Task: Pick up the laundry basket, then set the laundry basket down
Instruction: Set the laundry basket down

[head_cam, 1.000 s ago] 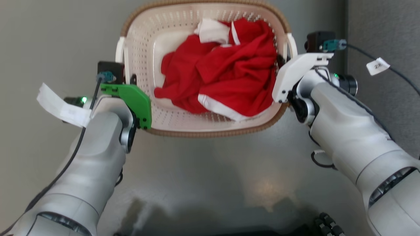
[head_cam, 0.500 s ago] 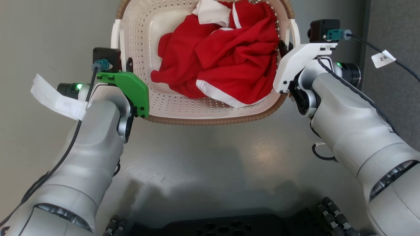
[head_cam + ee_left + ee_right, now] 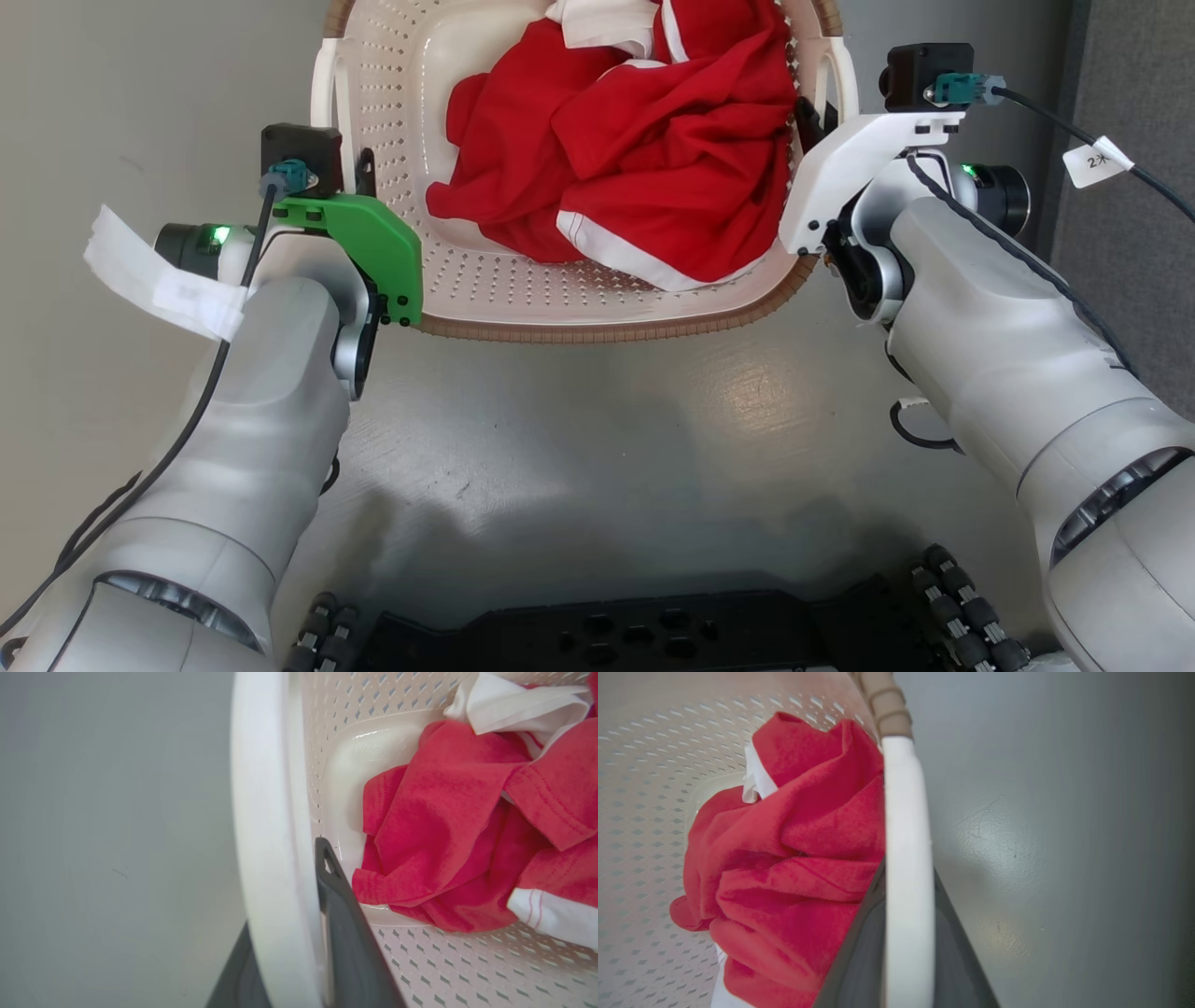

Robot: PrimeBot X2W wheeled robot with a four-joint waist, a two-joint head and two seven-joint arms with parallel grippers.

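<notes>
Laundry basket [image 3: 579, 299] with red clothing [image 3: 653, 159] over grey floor [image 3: 607, 448], left tool [image 3: 347, 177] and right tool [image 3: 822, 117] each clamping its handles [image 3: 261, 788].

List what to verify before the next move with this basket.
1. Left gripper closed across left handle, one finger each side: ok.
2. Right gripper closed across right handle: ok.
3. Red garment inside the laundry basket where visible: ok.
4. Basket's base off the floor: cannot tell.
5. Basket level between the arms: cannot tell.
</notes>
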